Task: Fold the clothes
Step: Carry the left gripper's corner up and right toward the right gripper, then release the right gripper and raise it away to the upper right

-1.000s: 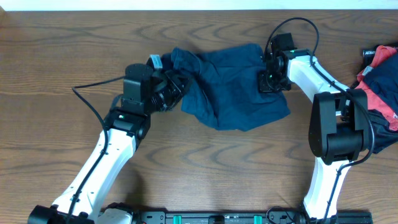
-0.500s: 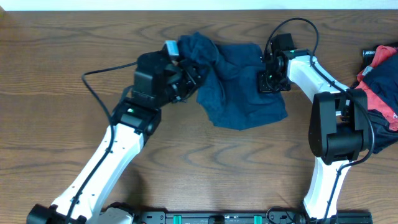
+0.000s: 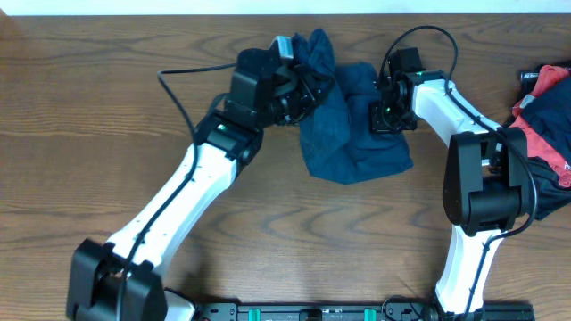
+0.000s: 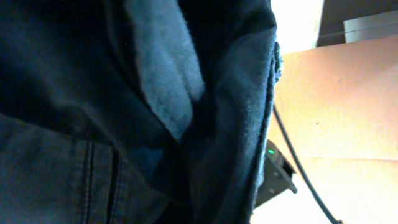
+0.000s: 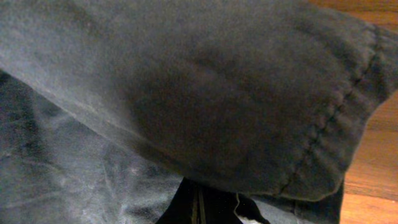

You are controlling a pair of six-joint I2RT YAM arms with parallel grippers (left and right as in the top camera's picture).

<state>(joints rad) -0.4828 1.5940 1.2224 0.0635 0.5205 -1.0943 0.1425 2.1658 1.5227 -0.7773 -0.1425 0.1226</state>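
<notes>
Sitting partway through a first fold, by the look of it, with nothing lying finished yet. Lifting one side of the shorts (image 3: 357, 134) with the left gripper (image 3: 308, 85), a bunch of navy fabric rising just beyond its jaws. Apparently pinching that bunch, though the jaws themselves are buried in cloth in both the overhead and left wrist views. Resting the right gripper (image 3: 385, 114) on the opposite edge of the fabric; jaws pressed together.

Still needing, in all likelihood: laying the raised side down flat across the rest, squaring the edges, then folding again.

Looking plain, dark navy and rumpled, spreading over the wooden surface (image 3: 89, 107) between the two sets of jaws and below them. Showing a stitched hem (image 5: 329, 118) curving right in front of the right jaws. Lying well apart, off beyond the right jaws, a heap of red and dark clothes (image 3: 544, 98).
</notes>
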